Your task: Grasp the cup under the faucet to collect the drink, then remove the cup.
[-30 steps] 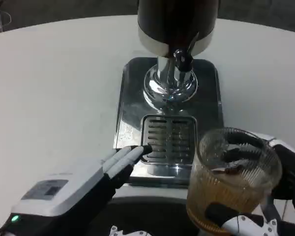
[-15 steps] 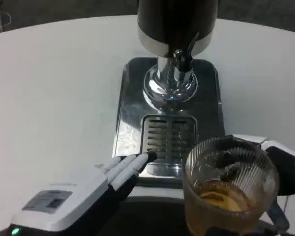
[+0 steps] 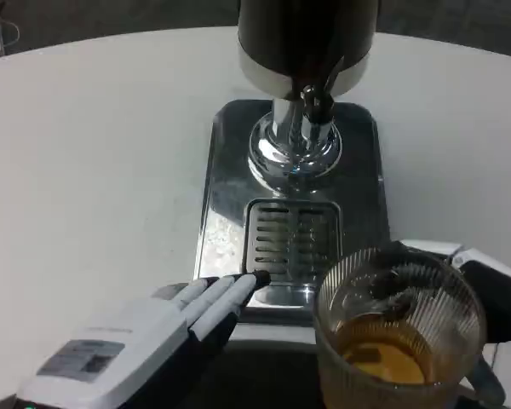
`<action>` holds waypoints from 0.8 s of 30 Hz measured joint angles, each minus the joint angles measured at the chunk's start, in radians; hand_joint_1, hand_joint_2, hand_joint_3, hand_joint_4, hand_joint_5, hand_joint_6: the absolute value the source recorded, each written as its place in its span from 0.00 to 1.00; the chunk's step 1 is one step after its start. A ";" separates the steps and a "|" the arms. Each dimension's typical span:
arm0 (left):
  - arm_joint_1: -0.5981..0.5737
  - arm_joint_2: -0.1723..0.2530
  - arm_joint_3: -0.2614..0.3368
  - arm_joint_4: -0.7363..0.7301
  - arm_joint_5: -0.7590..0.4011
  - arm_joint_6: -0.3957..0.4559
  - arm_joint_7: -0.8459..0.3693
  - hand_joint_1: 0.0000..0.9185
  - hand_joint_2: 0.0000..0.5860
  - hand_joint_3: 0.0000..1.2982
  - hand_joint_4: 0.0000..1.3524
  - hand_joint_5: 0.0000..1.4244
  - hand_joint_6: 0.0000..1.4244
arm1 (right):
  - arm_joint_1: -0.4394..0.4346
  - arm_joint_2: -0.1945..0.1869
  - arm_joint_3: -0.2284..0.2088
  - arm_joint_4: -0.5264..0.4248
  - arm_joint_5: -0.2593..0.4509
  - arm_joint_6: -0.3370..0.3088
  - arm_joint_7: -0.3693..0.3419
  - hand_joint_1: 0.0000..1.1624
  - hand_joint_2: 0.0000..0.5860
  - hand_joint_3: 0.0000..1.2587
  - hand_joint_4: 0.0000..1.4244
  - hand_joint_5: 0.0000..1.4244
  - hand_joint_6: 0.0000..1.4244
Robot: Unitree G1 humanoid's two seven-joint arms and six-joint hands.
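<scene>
A clear ribbed glass cup [image 3: 398,334] with amber drink in its bottom is at the lower right, close to the camera and off the drip grate [image 3: 293,241]. My right hand [image 3: 494,294] grips it from the right side, its fingers showing through the glass. The dispenser's black faucet [image 3: 317,104] hangs above the chrome stand [image 3: 294,149], with nothing under it. My left hand [image 3: 166,328] hovers flat at the lower left, fingers stretched out together, fingertips above the front left corner of the steel base [image 3: 224,183]; it holds nothing.
The dark dispenser body [image 3: 307,38] stands at the top centre on the steel base. The white table [image 3: 94,162] spreads out to the left and right. A dark edge [image 3: 264,375] runs along the near side of the table.
The cup has come nearer to the camera and lower in the picture, carried by my right hand. My left hand has slid back a little toward me.
</scene>
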 measured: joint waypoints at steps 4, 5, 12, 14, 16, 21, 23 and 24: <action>0.004 -0.010 0.007 0.000 0.006 -0.004 -0.013 0.00 0.06 0.00 0.00 0.00 0.01 | 0.004 0.000 -0.002 0.000 0.000 0.000 0.004 0.77 0.38 0.79 0.84 0.97 1.00; 0.004 -0.013 0.009 0.000 0.011 -0.007 -0.015 0.00 0.06 0.00 0.00 0.00 0.01 | 0.005 0.000 -0.003 0.000 0.001 -0.001 0.005 0.77 0.38 0.79 0.84 0.97 1.00; 0.006 -0.034 0.022 0.000 0.018 -0.018 -0.030 0.00 0.06 0.00 0.00 0.00 0.00 | 0.011 0.001 -0.007 -0.002 0.002 -0.013 0.009 0.77 0.38 0.79 0.84 0.97 1.00; 0.008 -0.041 0.024 0.000 0.021 -0.022 -0.032 0.00 0.06 0.00 0.00 0.00 0.00 | 0.014 0.001 -0.008 -0.007 0.002 -0.013 0.011 0.77 0.38 0.79 0.84 0.97 1.00; 0.010 -0.046 0.027 0.000 0.022 -0.030 -0.034 0.00 0.06 0.00 0.00 0.00 0.00 | 0.016 0.001 -0.008 -0.011 0.002 -0.017 0.011 0.77 0.38 0.79 0.84 0.97 1.00; 0.018 -0.054 0.035 0.000 0.022 -0.045 -0.044 0.00 0.06 0.00 0.00 0.00 0.00 | 0.025 0.001 -0.008 -0.018 0.003 -0.019 0.014 0.77 0.38 0.79 0.84 0.97 1.00; 0.022 -0.059 0.036 0.000 0.022 -0.053 -0.048 0.00 0.06 0.00 0.00 0.00 0.00 | 0.026 0.002 -0.008 -0.018 0.005 -0.019 0.014 0.77 0.38 0.79 0.84 0.97 1.00; 0.024 -0.061 0.037 0.000 0.022 -0.053 -0.048 0.00 0.06 0.00 0.00 0.00 0.00 | 0.026 0.002 -0.008 -0.018 0.005 -0.019 0.014 0.77 0.38 0.79 0.84 0.97 1.00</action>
